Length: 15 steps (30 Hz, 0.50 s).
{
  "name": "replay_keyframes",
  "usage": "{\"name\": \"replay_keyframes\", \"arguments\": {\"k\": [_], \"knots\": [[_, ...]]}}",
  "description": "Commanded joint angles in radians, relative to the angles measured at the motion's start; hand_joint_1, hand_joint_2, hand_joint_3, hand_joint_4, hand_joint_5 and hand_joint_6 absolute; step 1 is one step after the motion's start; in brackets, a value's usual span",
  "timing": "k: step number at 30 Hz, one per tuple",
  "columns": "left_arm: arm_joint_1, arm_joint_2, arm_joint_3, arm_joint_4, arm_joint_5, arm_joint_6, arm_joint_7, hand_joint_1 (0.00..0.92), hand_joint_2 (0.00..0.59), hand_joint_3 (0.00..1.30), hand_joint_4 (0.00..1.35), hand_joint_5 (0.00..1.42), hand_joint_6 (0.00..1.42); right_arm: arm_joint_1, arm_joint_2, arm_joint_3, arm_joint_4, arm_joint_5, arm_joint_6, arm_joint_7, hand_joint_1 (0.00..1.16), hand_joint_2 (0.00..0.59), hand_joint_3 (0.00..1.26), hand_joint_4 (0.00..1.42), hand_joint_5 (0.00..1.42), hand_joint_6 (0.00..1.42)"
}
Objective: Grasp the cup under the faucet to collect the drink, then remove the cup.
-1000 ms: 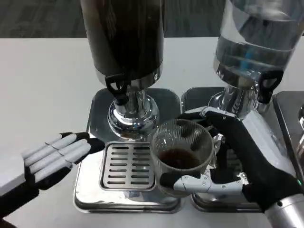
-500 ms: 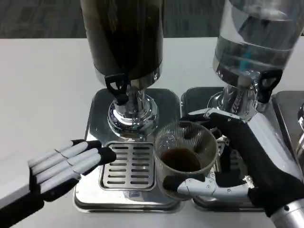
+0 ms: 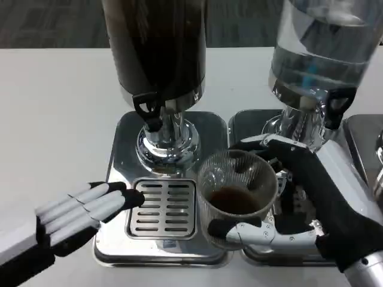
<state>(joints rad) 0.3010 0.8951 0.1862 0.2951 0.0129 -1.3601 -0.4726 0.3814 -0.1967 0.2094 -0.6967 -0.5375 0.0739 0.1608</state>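
Cup [image 3: 237, 192], clear ribbed glass w/ a little dark drink at the bottom, sits in the right hand [image 3: 311, 203], which wraps round it: black fingers [image 3: 257, 144] curl behind the far rim, white-and-black thumb [image 3: 263, 234] lies across the near side. Cup is off to the right of the dark dispenser's black faucet [image 3: 147, 111], over the right edge of the slotted silver drip grate [image 3: 163, 207] & the seam between the two trays; can't tell if its base touches the tray or is lifted.

Left hand [image 3: 75, 215], white fingers on black palm, lies flat & spread w/ nothing in it, at the left edge of the shiny steel drip tray [image 3: 117, 179]; fingertips [image 3: 133, 197] reach just beside the grate's left edge.

Dark-filled tall drink dispenser [image 3: 157, 48] stands on a chrome pedestal at the back of that tray. To its right, clear water-filled dispenser [image 3: 323, 45] w/ its own black tap [image 3: 336, 107] stands on a second steel tray [image 3: 245, 125]. All on a white table [image 3: 54, 107].
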Motion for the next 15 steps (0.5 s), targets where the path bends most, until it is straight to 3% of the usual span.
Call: {"name": "replay_keyframes", "arguments": {"k": [1,15], "knots": [[0.010,0.013,0.008,-0.003,-0.002,0.009,0.013,0.000,0.026,0.00,0.00,0.00,0.02,0.005,0.010,-0.009,-0.031,0.019,-0.010,-0.011,0.75,0.208,0.61,0.70,0.88,1.17],[0.030,0.005,0.021,-0.010,-0.004,0.025,0.016,0.000,0.029,0.00,0.00,0.00,0.02,-0.003,0.009,-0.014,-0.020,0.026,-0.017,-0.016,0.74,0.196,0.62,0.70,0.88,1.17]]}}
